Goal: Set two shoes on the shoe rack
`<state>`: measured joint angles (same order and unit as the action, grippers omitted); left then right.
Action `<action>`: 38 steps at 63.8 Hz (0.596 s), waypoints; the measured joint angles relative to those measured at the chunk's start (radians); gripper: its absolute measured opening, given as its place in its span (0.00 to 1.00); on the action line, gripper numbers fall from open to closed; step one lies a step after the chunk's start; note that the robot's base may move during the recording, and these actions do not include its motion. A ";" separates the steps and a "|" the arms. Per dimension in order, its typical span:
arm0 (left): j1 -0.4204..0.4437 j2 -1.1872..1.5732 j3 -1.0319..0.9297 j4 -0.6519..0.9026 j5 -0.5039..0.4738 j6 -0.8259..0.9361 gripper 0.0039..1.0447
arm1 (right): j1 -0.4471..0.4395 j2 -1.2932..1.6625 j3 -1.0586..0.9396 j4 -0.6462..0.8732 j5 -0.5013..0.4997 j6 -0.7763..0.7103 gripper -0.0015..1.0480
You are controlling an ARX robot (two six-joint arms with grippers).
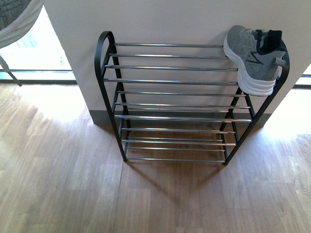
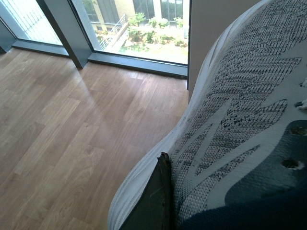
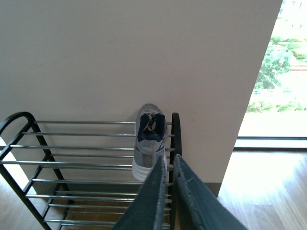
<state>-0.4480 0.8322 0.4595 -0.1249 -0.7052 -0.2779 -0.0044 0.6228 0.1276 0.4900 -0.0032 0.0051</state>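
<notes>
First sneaker (image 1: 255,60) is sitting on the top tier of the shoe rack (image 1: 170,68), at the far right end. It is sitting upright on its sole, toe facing the wall, heel leaning on the right side loop, and nothing is gripping it. Second sneaker (image 1: 14,22) is hanging in the air up at the left, well apart from the rack and clear of the floor (image 1: 155,204). The left wrist view is filling up with its grey knit side and white sole. Left pincer (image 2: 162,182) is showing one dark finger pressed against that sole edge and the other finger is hidden, so I'm reading it as grasping the second sneaker. Right pincer (image 3: 169,158) is hovering above and in front of the first sneaker, clenched almost fully with nothing in it. The rack is standing against the wall (image 1: 170,19), with every other tier showing bare rods, and a window (image 2: 144,24) is showing off to the left. Step-wise I'm judging us halfway: one shoe placed, the other in carry. The next move is calling for the left arm to swing right and down over the top rods, left of the first sneaker. The sole should be going flat across at least two rods before release, or it risks tipping between them.
</notes>
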 joint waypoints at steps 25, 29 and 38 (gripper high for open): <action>0.000 0.000 0.000 0.000 0.000 0.000 0.01 | 0.000 -0.163 -0.071 -0.093 0.000 0.000 0.02; 0.000 0.000 0.000 0.000 0.000 0.000 0.01 | 0.000 -0.188 -0.079 -0.111 0.000 0.000 0.02; 0.000 0.000 0.000 0.000 0.000 0.000 0.01 | 0.001 -0.241 -0.095 -0.146 0.001 0.000 0.02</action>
<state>-0.4480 0.8322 0.4595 -0.1249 -0.7052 -0.2779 -0.0036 0.3820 0.0322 0.3443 -0.0025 0.0051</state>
